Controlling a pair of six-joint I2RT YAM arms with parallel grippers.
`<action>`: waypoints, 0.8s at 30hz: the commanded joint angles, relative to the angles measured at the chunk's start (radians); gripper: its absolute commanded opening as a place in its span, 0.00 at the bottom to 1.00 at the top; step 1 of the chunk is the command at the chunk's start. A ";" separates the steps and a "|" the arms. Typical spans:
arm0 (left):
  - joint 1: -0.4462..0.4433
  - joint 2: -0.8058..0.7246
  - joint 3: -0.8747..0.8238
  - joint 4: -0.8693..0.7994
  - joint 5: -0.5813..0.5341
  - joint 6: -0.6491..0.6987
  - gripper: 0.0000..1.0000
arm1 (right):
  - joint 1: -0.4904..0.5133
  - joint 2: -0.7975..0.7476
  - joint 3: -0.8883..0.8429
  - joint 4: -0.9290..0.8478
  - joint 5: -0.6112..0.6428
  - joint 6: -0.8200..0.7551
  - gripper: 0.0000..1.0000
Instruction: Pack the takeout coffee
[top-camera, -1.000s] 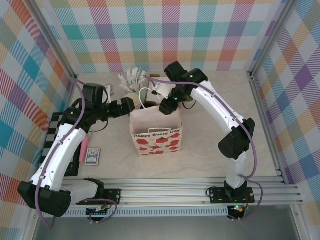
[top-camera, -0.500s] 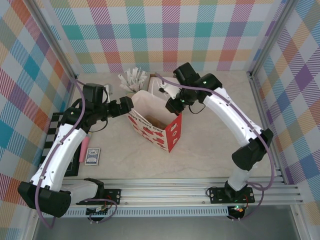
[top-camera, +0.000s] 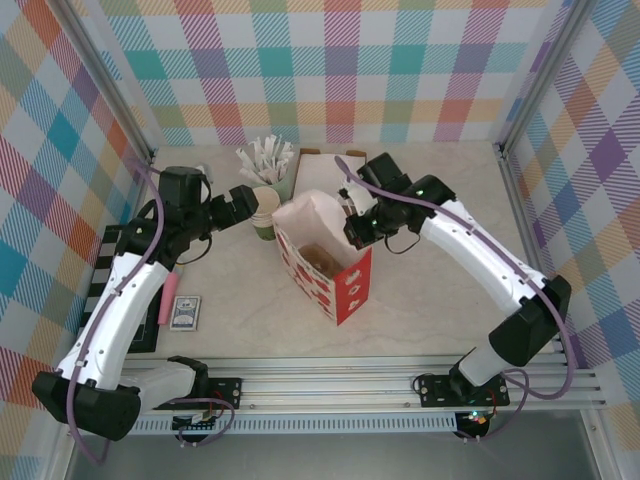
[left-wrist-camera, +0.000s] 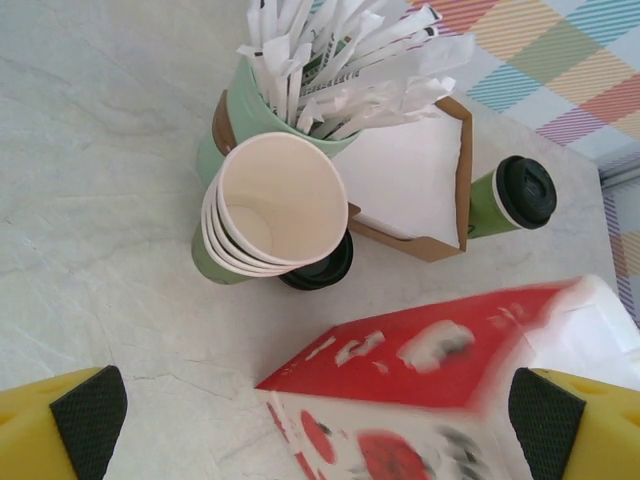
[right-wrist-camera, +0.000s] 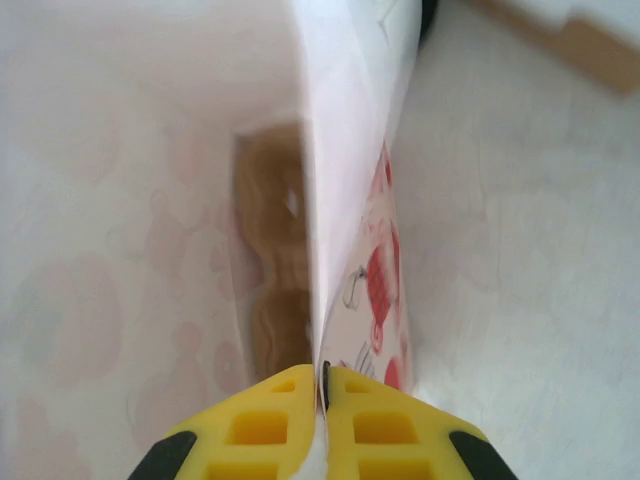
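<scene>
The takeout coffee (left-wrist-camera: 515, 195), a green cup with a black lid, stands beside a brown napkin tray (left-wrist-camera: 460, 215) in the left wrist view. A white paper bag with red flowers (top-camera: 325, 270) stands mid-table, mouth open and turned corner-on. My right gripper (top-camera: 357, 228) is shut on the bag's far-right rim; in its wrist view the gripper (right-wrist-camera: 322, 380) pinches the bag wall (right-wrist-camera: 345, 150). My left gripper (top-camera: 240, 205) hangs open left of the bag, near a stack of cream cups (top-camera: 265, 205). That gripper (left-wrist-camera: 318, 420) holds nothing, with the blurred bag (left-wrist-camera: 440, 350) below it.
A pale-green cup of white packets (left-wrist-camera: 235, 110) stands behind the stacked cups (left-wrist-camera: 275, 205), with another black lid (left-wrist-camera: 325, 272) at their base. A blue card box (top-camera: 185, 312) and a pink item (top-camera: 170, 295) lie at the left by a black board (top-camera: 110, 260).
My right gripper has shut on the bag's rim and pulled it right and toward the front, turning the bag corner-on. My left gripper has drawn back slightly to the left.
</scene>
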 joint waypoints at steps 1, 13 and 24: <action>-0.001 0.012 0.015 0.004 0.012 -0.018 1.00 | 0.044 0.045 -0.012 -0.007 0.035 0.105 0.07; -0.001 0.027 0.020 -0.004 0.048 -0.002 1.00 | 0.064 0.026 0.049 0.076 0.066 0.323 0.07; -0.001 0.060 0.060 -0.024 0.142 0.060 1.00 | 0.072 0.066 0.144 -0.044 0.075 0.468 0.11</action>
